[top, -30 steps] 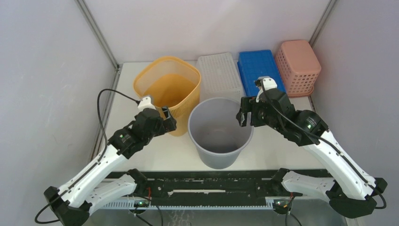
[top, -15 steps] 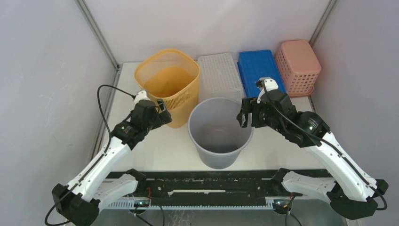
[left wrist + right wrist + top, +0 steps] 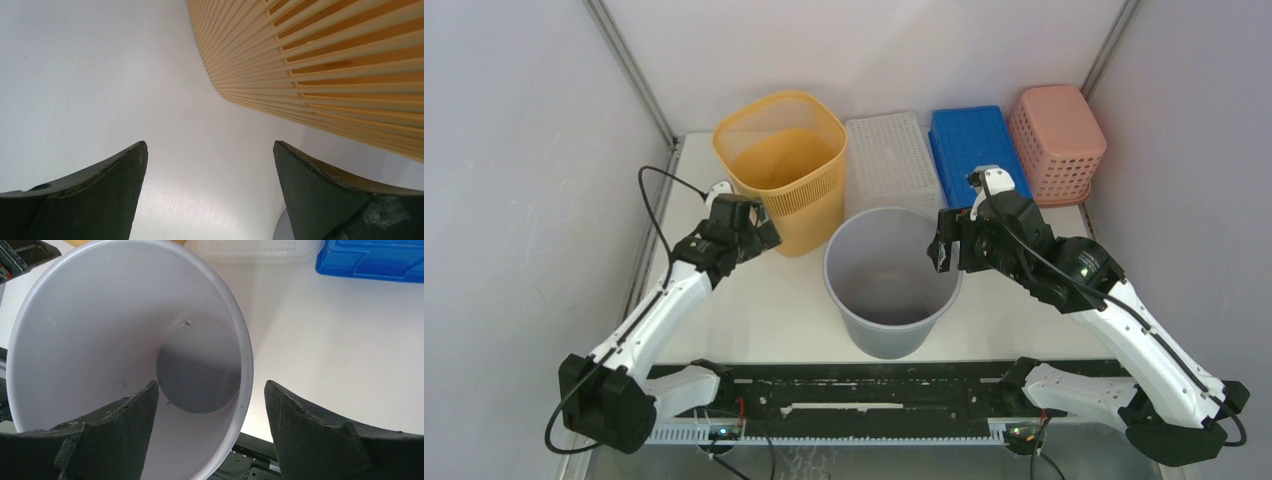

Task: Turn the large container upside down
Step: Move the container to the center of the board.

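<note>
Right wrist view: the right claw (image 3: pixel 211 387) was spread across the rim of the grey bucket (image 3: pixel 100 340), not pinching. The bucket stood upright on the table (image 3: pixel 325 340). The left claw (image 3: pixel 210 145) gaped by the yellow basket (image 3: pixel 325 65).

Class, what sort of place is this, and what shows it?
Probably a robot lab test cell: plain partition walls box in a white table, two robot arms are mounted at its near edge, and plastic bins stand on it.

From high above the near edge we look down over the whole white table (image 3: pixel 774 312). Our left wrist view hugs the ribbed yellow plastic basket (image 3: pixel 325 60); our right peers into the round grey plastic bucket (image 3: pixel 100 340); the top view shares both.
</note>
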`<move>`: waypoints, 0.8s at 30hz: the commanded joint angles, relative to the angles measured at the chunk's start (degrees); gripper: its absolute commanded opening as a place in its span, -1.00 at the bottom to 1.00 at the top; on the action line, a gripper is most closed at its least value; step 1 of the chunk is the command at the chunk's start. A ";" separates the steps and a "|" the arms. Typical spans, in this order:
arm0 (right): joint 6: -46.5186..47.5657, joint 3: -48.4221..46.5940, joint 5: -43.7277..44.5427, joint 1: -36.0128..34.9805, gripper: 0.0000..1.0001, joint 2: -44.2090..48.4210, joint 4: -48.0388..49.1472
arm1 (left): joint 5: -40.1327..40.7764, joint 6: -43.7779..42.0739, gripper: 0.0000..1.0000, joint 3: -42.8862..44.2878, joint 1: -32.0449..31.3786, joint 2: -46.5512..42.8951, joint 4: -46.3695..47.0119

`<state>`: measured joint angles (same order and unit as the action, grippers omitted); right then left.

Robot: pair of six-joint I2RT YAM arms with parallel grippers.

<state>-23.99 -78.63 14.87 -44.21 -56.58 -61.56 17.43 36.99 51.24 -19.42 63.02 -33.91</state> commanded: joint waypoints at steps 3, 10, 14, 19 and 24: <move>-0.71 0.32 -0.06 0.35 0.71 1.05 -0.52 | -0.35 -0.47 1.00 7.63 2.80 5.76 4.81; -0.39 0.23 -0.46 0.59 0.72 0.70 -1.73 | -0.22 2.97 1.00 11.22 7.09 11.55 5.92; -0.10 -0.70 -0.98 0.68 0.72 -0.51 -3.10 | -0.10 5.71 1.00 12.14 8.87 14.23 9.32; -0.36 -0.39 0.30 0.78 0.72 0.65 -3.57 | -0.37 6.90 1.00 18.01 10.20 21.11 10.77; -0.01 -0.70 1.22 1.99 0.72 2.68 -3.04 | -2.08 7.20 0.99 25.18 10.59 29.10 11.51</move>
<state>-23.94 -78.28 14.59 -43.35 -56.23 -65.36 17.37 42.44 68.58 -8.84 87.70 -27.07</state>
